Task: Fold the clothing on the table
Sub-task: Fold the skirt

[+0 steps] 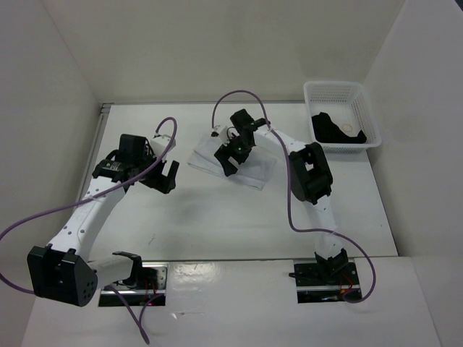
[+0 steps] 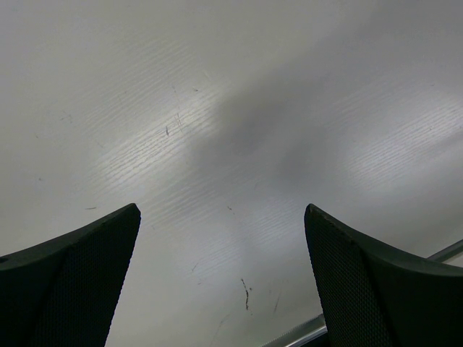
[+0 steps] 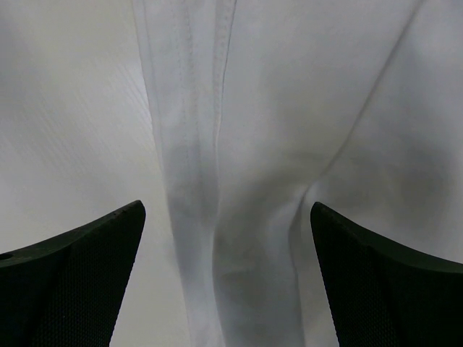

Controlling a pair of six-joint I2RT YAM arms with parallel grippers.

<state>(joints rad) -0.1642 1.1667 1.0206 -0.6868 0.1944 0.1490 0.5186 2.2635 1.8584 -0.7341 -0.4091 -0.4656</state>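
The white clothing (image 1: 262, 170) lies in a small, roughly rectangular, slightly wrinkled heap at the middle back of the table (image 1: 217, 224). My right gripper (image 1: 235, 160) hangs over it, open and holding nothing. In the right wrist view the clothing (image 3: 289, 101) fills the space under the right gripper (image 3: 228, 206), its stitched hem (image 3: 192, 108) running down between the fingers and bare table (image 3: 65, 108) to the left. My left gripper (image 1: 163, 179) stands open to the left of the clothing. Under the left gripper (image 2: 222, 210) there is only bare table (image 2: 217, 108).
A white lattice basket (image 1: 333, 87) sits at the back right corner with a black garment (image 1: 336, 130) in it. Purple cables (image 1: 166, 126) loop over both arms. White walls enclose the table. A metal rail (image 2: 304, 332) shows at the table's edge by the left gripper.
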